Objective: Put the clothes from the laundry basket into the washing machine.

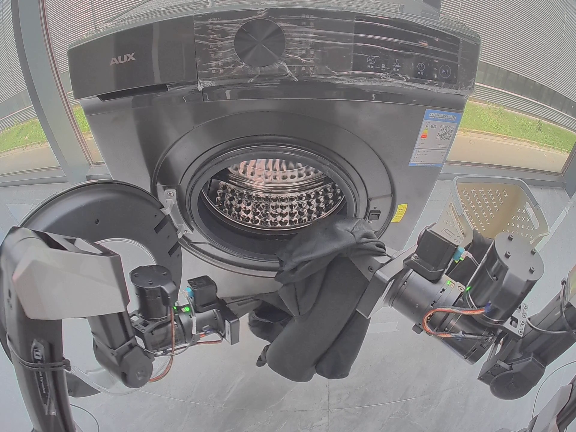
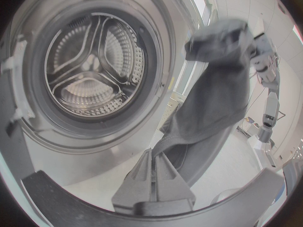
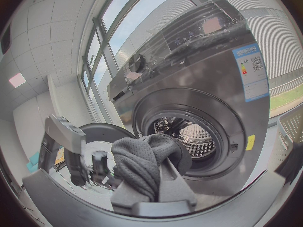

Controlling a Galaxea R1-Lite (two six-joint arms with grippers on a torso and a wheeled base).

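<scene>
Dark garment (image 1: 324, 307) (image 2: 217, 101) (image 3: 142, 161), held in the air between the two claws in front of the washing machine (image 1: 150, 127). Its long axis runs roughly vertically. The bunched upper end lies before the lower right part of the round opening, and the loose lower end points down toward the floor (image 1: 390, 385) without reaching it. The right claw (image 1: 367, 258) (image 3: 162, 164) grips the upper bunch; fabric is draped over one finger and wrapped between the pair, so the claw is clamped on the cloth. The left claw (image 1: 270, 300) (image 2: 154, 156), lower and to the robot's left, has its fingers pressed together on a thin edge of the garment, drawing that edge sideways from the hanging mass. The door (image 1: 102, 217) is swung fully open to the robot's left, exposing the perforated steel drum (image 1: 273, 196) (image 2: 94, 66) (image 3: 189, 139). The pale laundry basket (image 1: 492, 205) stands on the floor to the robot's right of the machine, behind the right arm.
</scene>
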